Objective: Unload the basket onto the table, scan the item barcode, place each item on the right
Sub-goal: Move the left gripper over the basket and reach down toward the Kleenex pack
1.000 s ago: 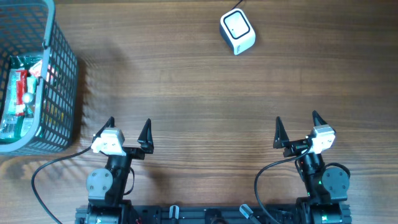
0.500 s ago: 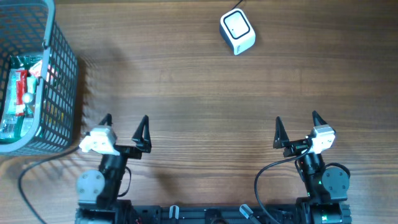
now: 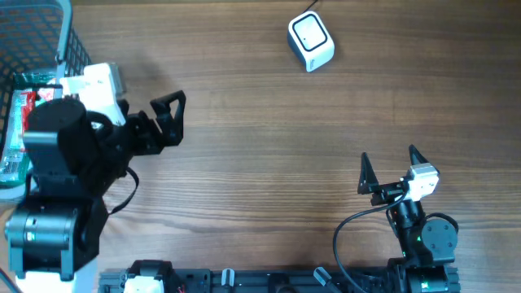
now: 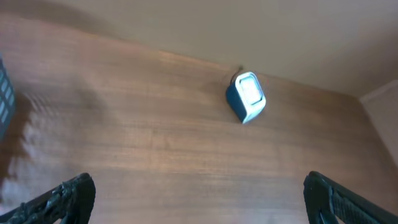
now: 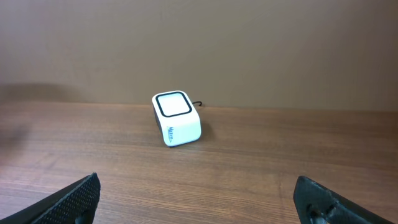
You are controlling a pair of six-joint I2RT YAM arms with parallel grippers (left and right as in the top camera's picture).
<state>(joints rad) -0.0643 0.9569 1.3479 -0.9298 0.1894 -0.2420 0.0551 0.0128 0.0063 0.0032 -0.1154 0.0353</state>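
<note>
The white barcode scanner [image 3: 310, 41] stands at the far side of the wooden table, window facing up; it also shows as the scanner [image 4: 247, 97] and the scanner [image 5: 176, 118] in the wrist views. Packaged items [image 3: 18, 110], red and green, lie in the grey mesh basket [image 3: 37, 32] at the far left. My left gripper [image 3: 167, 116] hangs open and empty just right of the basket, its arm covering part of the basket. In its wrist view the left gripper [image 4: 199, 202] spans bare wood. My right gripper [image 3: 388, 155] rests open and empty at the near right; the right gripper [image 5: 199, 199] faces the scanner.
A sliver of the basket's mesh [image 4: 5, 99] shows at the left edge of the left wrist view. The scanner's cable [image 3: 313, 6] runs off the far table edge. A plain wall rises behind the table.
My left arm has risen from its rest near the front edge and swung up and away, beside the basket. The right arm, scanner and basket have not moved.
</note>
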